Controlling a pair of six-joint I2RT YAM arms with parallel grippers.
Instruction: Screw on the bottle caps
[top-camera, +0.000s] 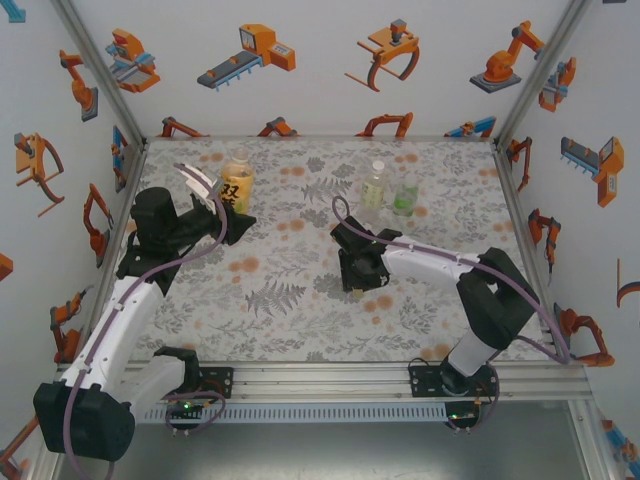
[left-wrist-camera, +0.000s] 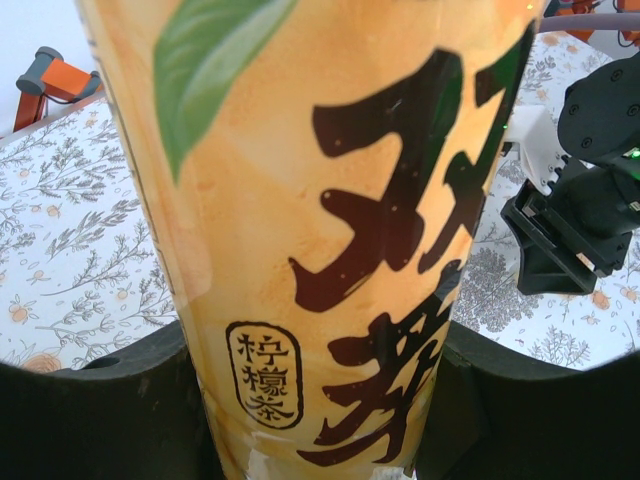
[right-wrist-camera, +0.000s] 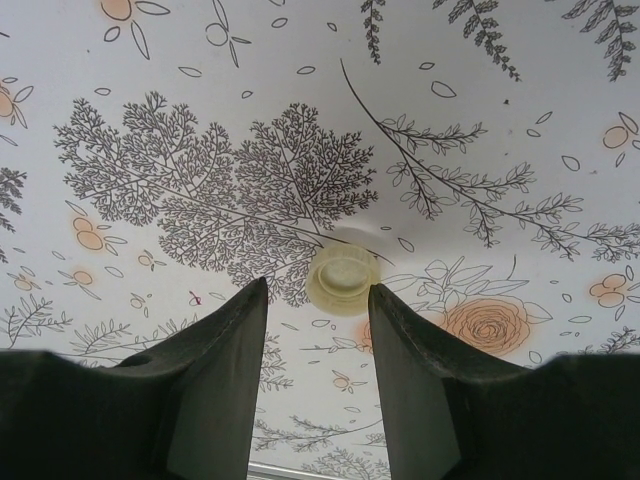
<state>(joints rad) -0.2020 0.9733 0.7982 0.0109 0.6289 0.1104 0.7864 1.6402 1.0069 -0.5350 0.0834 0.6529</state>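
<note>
The amber bottle (top-camera: 237, 180) is gripped by the left end effector (top-camera: 228, 212). Right of it, the pale yellow cap (right-wrist-camera: 343, 279) is seen on the worktop (right-wrist-camera: 200, 80), by the open right end effector (right-wrist-camera: 317, 290).

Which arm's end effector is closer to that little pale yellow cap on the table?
Right. The right end effector hangs just above the pale yellow cap, which lies at its open fingertips. The left end effector is off to the left, clamped on the amber bottle.

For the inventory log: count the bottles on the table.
3. The amber bottle stands back left in the left gripper; the pale bottle and green bottle stand together back right. None looks hidden.
</note>
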